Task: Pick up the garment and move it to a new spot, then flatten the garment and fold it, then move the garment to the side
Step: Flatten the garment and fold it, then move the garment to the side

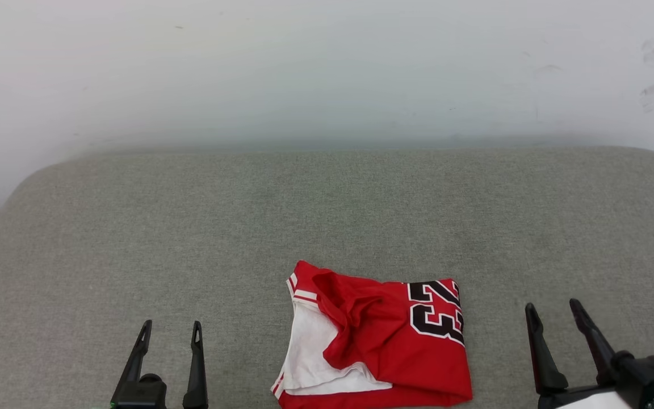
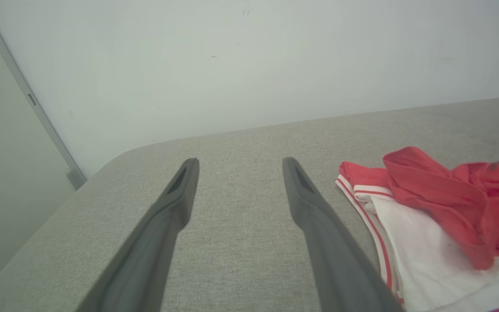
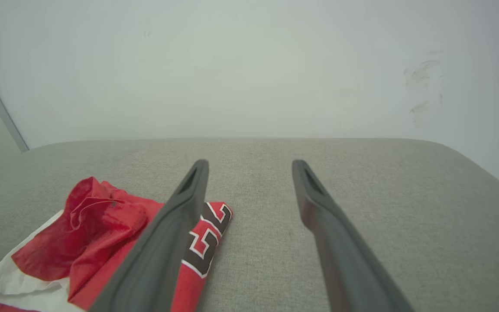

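Lying bunched near the middle of the front edge of the grey fabric cushion [image 1: 327,216], the red jersey [image 1: 384,341] shows a white sleeve with striped trim on its left side and a black "23" at its far right corner. Both tools sit apart from it. The left tool [image 1: 171,325] is toward the front left and the right tool [image 1: 552,304] toward the front right, each with fingers spread wide and holding nothing. A pale wall [image 1: 327,68] rises behind the far edge.

Shirt [image 2: 427,242] runs off left wrist view's right and bottom edges. A finger [image 3: 163,255] of right gripper [image 3: 249,164] covers part of its lettering [image 3: 206,240].
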